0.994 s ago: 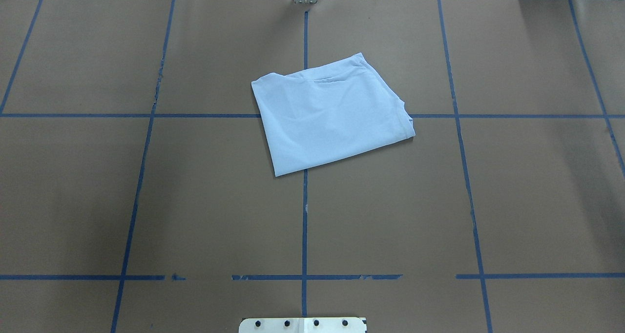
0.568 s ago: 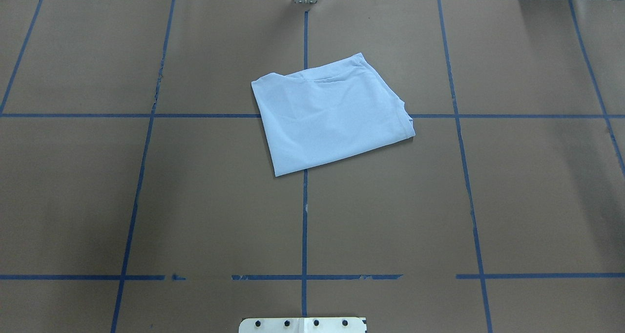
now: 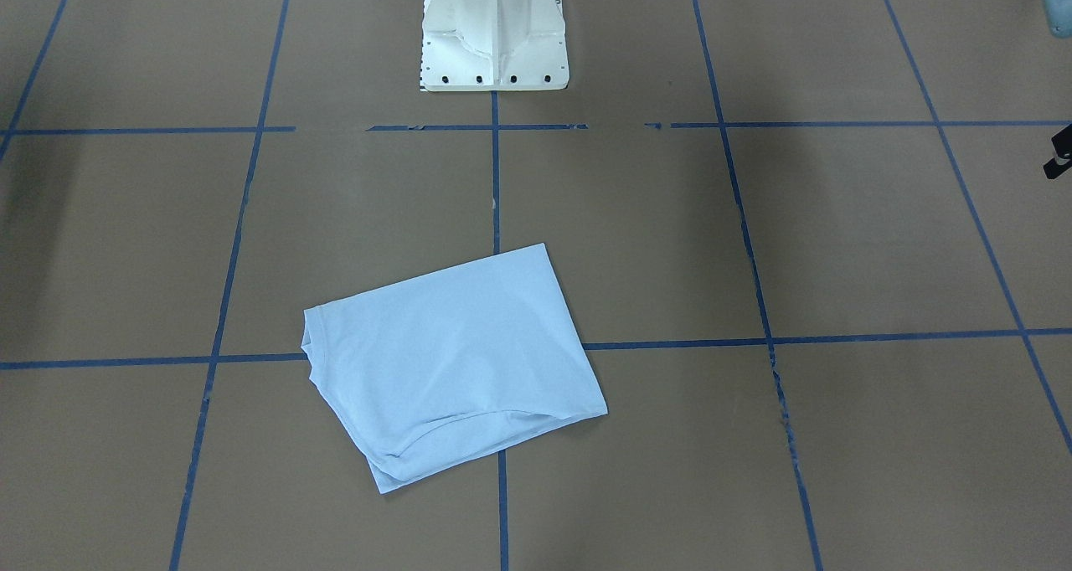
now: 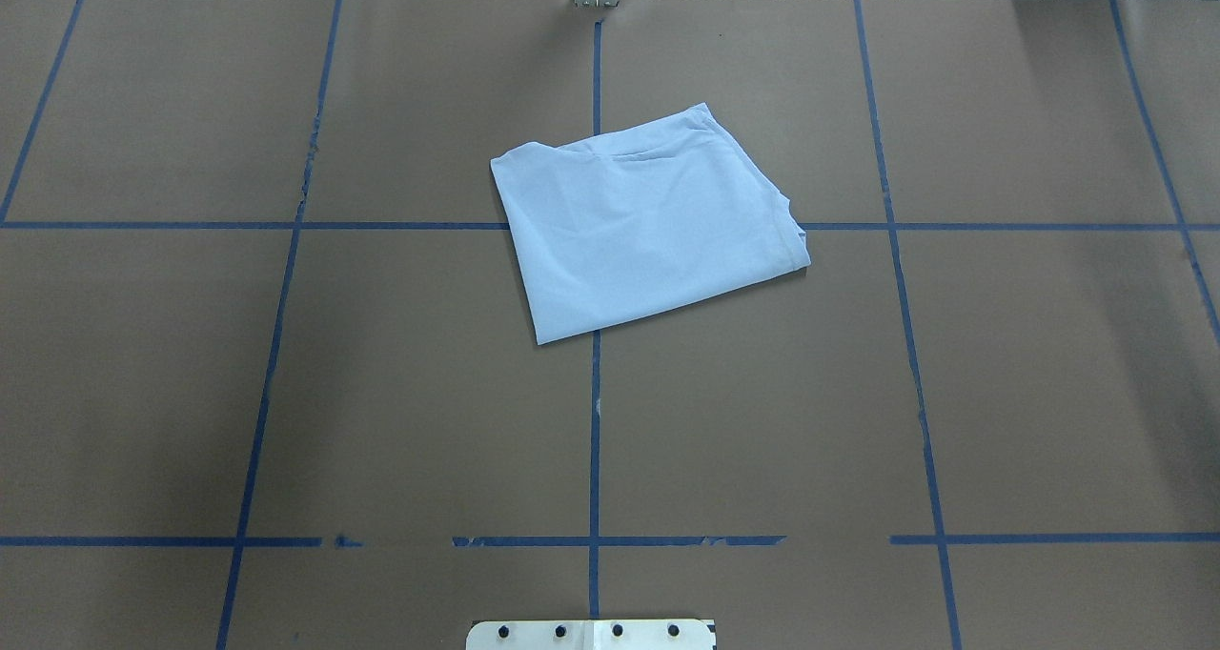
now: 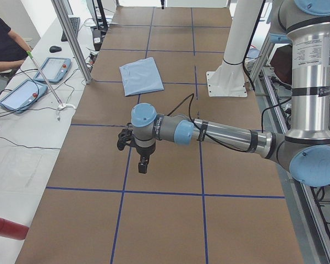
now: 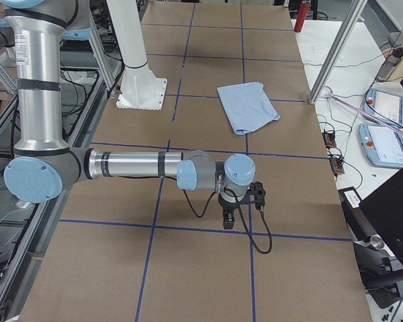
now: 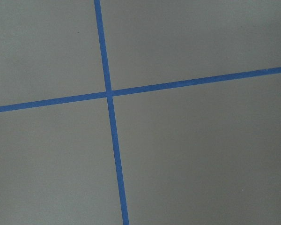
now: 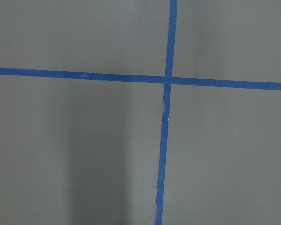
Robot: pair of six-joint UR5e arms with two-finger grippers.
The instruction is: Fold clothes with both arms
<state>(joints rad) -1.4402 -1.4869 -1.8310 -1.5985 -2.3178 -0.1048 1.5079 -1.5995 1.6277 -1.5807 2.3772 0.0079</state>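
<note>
The pale light-blue T-shirt (image 4: 648, 221) lies folded into a slightly skewed rectangle on the brown table, a little beyond centre. It also shows in the front view (image 3: 452, 362) and both side views (image 5: 141, 75) (image 6: 248, 107). Its print and neck label are hidden. My left gripper (image 5: 143, 165) hangs over bare table far out to the left. My right gripper (image 6: 230, 218) hangs over bare table far out to the right. Both are well away from the shirt, and I cannot tell whether either is open or shut. Both wrist views show only brown paper and blue tape crossings.
The white pedestal base (image 3: 492, 35) stands at the robot's side of the table. Blue tape lines (image 4: 595, 421) grid the brown paper. Teach pendants (image 5: 22, 93) and an operator (image 5: 3, 44) are beyond the far edge. A red cylinder (image 5: 5, 228) lies off the left end.
</note>
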